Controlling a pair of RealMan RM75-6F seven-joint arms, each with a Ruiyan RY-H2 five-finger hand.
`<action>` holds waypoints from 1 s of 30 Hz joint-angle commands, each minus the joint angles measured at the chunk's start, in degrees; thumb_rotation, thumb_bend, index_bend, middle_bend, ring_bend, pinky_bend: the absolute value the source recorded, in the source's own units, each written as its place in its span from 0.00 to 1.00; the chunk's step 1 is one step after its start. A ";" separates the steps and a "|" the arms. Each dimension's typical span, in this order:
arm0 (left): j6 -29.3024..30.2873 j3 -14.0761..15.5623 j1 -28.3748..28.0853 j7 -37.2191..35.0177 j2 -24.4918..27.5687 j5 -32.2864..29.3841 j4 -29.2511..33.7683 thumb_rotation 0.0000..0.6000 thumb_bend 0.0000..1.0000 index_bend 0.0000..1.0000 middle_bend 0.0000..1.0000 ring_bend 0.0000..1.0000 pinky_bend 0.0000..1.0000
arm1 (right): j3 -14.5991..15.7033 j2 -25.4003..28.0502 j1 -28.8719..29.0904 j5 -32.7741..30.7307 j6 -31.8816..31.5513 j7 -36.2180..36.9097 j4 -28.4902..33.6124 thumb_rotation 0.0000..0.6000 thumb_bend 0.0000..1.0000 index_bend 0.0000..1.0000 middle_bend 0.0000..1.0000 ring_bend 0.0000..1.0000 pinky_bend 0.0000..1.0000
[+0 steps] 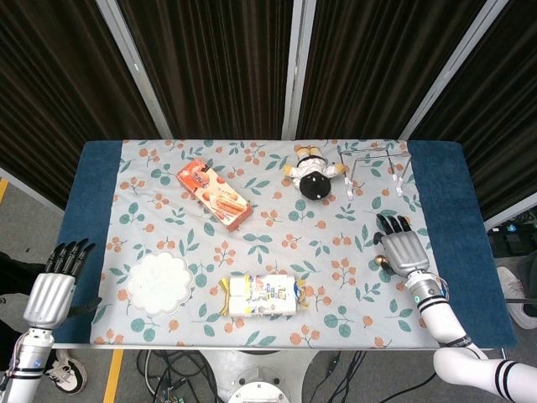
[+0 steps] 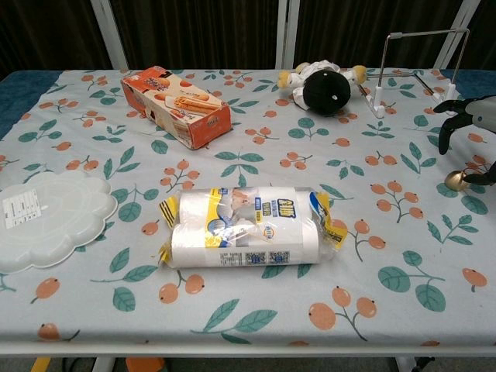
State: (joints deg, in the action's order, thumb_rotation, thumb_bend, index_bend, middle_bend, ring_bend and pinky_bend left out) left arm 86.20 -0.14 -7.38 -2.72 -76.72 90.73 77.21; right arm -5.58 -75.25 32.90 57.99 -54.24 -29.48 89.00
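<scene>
**Nearly at the gold ball**

Nearby, the small gold ball (image 2: 456,180) sat close to the table's (image 1: 445,180) right edge, just under the thumb side of the right hand (image 1: 406,248), whose fingers were spread, grasping nothing. Open cloth lay leftward. The left hand (image 1: 52,290) hung released beyond the left edge.

Silver hand (image 1: 406,250), black fingers (image 1: 393,223)

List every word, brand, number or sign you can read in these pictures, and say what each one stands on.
Nothing reads clearly.
Orange snack box: printing blurred.
Tissue pack: blue and yellow label, characters too small.
White plate: sticker with fine print, unreadable.
</scene>
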 commanded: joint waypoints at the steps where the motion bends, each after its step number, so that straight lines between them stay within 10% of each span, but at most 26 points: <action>1: -0.02 -0.01 -0.02 -0.03 0.02 0.01 0.06 1.00 0.03 0.04 0.03 0.00 0.01 | 0.10 -0.04 0.05 0.06 -0.16 0.14 -0.05 1.00 0.19 0.40 0.00 0.00 0.00; 30: -0.34 0.11 -0.03 -0.01 0.07 -0.17 0.26 1.00 0.03 0.04 0.03 0.00 0.01 | 1.40 -0.57 0.65 -0.71 -0.58 0.84 -0.64 1.00 0.27 0.54 0.00 0.00 0.00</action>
State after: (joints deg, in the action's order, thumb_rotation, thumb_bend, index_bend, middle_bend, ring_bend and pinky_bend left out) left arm 85.87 -0.03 -7.41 -2.73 -76.65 90.56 77.47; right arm -4.19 -75.81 33.54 57.30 -54.83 -28.62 88.37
